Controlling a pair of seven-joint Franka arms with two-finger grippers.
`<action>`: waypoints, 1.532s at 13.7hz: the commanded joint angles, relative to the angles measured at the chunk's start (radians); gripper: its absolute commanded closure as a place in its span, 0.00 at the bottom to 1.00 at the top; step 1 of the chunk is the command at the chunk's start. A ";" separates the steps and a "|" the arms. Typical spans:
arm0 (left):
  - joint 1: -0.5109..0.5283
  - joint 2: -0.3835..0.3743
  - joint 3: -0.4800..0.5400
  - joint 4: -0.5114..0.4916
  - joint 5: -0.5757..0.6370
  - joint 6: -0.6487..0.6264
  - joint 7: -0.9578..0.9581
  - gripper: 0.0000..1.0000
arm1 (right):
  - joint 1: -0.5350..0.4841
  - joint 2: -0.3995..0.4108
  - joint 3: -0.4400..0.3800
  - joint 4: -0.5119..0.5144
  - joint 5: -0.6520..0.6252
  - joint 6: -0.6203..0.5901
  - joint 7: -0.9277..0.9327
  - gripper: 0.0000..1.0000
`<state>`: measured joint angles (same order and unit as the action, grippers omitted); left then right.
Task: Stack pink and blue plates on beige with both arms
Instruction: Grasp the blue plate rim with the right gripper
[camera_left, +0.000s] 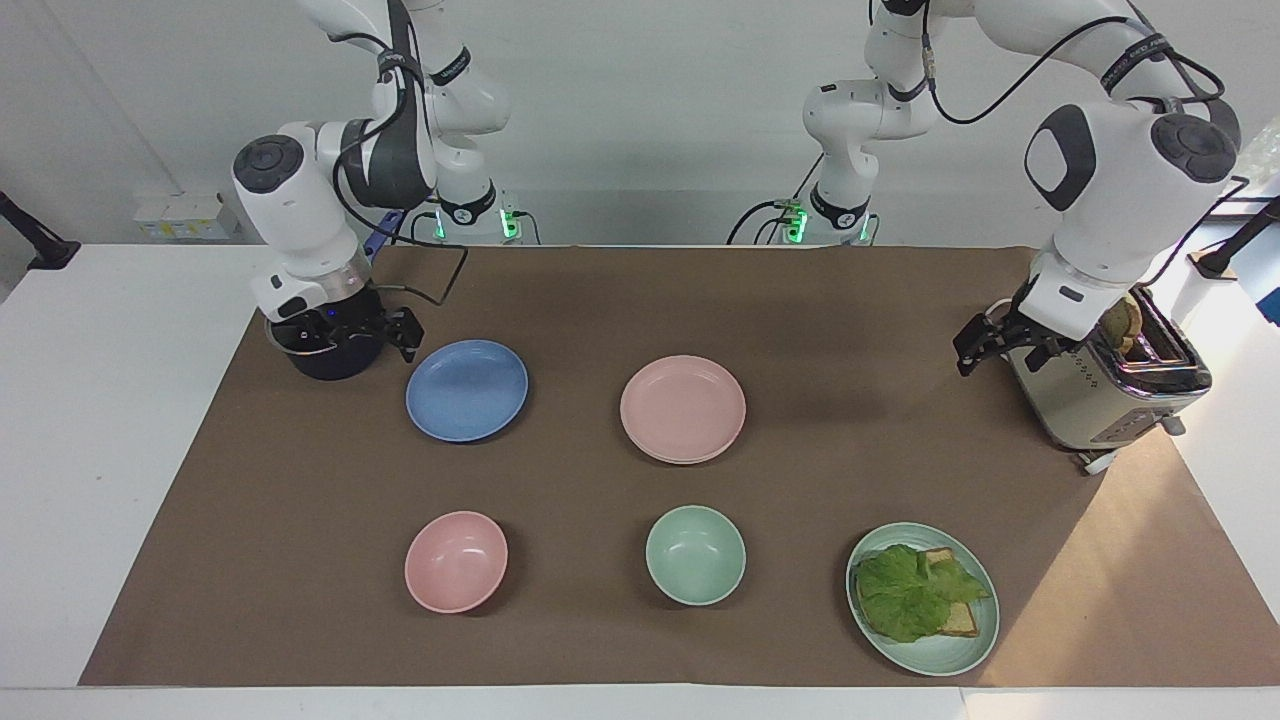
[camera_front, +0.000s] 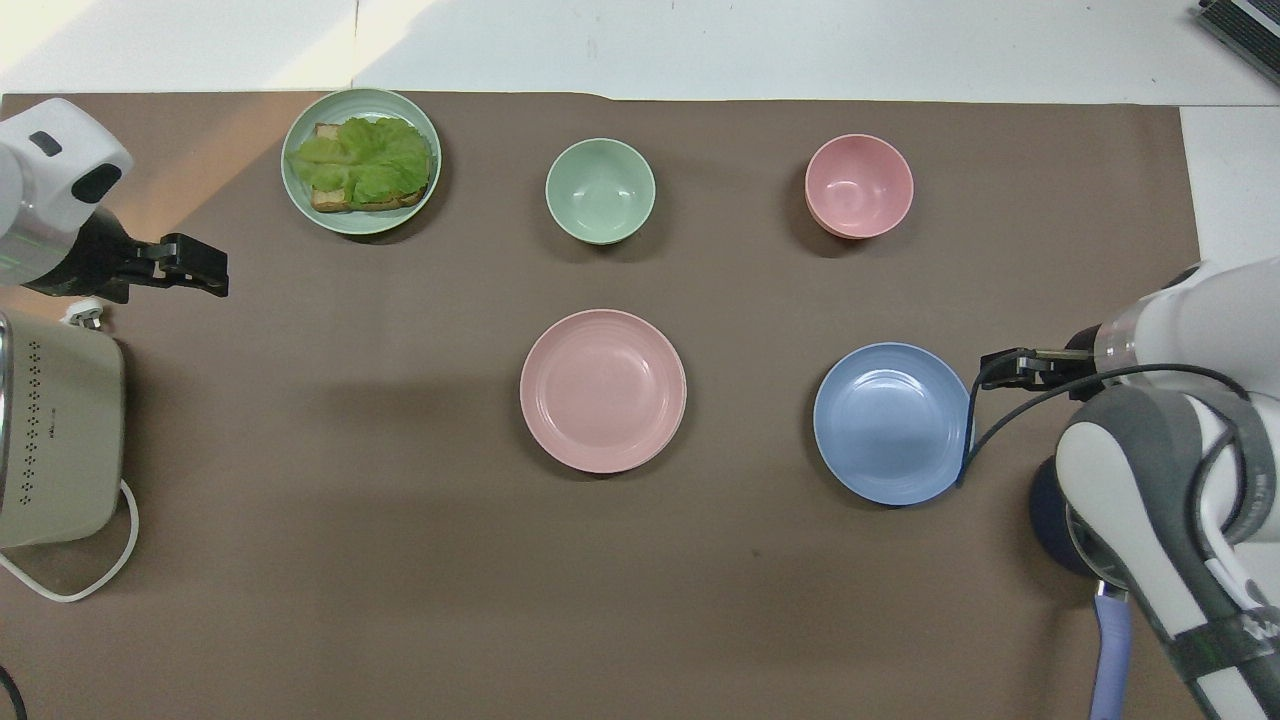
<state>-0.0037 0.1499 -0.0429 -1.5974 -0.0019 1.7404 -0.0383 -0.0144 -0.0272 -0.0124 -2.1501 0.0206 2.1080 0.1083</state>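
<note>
A brown-covered worktop (camera_left: 600, 300) lies before two white arms. The left tool (camera_left: 985, 340) hangs wide open and empty just beside the toaster (camera_left: 1090, 390), apparently kept out of the way. The right tool (camera_left: 405, 335), also wide open and empty, is coming down between the dark pot (camera_left: 325, 365) and the blue plate (camera_left: 466, 390), seemingly placed to take its rim. That plate, shallow and glossy, lies toward the right arm's end. Mid-worktop, the pink plate (camera_left: 682, 408) shows a doubled edge, probably the beige plate (camera_left: 700, 458) underneath.
</note>
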 joint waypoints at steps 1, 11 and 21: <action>0.007 -0.015 -0.006 0.059 0.022 -0.097 0.020 0.00 | -0.006 0.027 0.000 -0.066 0.044 0.084 -0.035 0.05; 0.008 -0.058 -0.008 0.065 0.010 -0.136 0.012 0.00 | -0.047 0.073 -0.001 -0.191 0.211 0.256 -0.110 0.23; 0.007 -0.058 -0.008 0.066 0.010 -0.130 0.011 0.00 | -0.064 0.105 0.000 -0.209 0.213 0.273 -0.114 1.00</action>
<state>-0.0037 0.0992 -0.0467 -1.5311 -0.0012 1.6205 -0.0314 -0.0686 0.0864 -0.0138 -2.3483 0.1974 2.3684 0.0375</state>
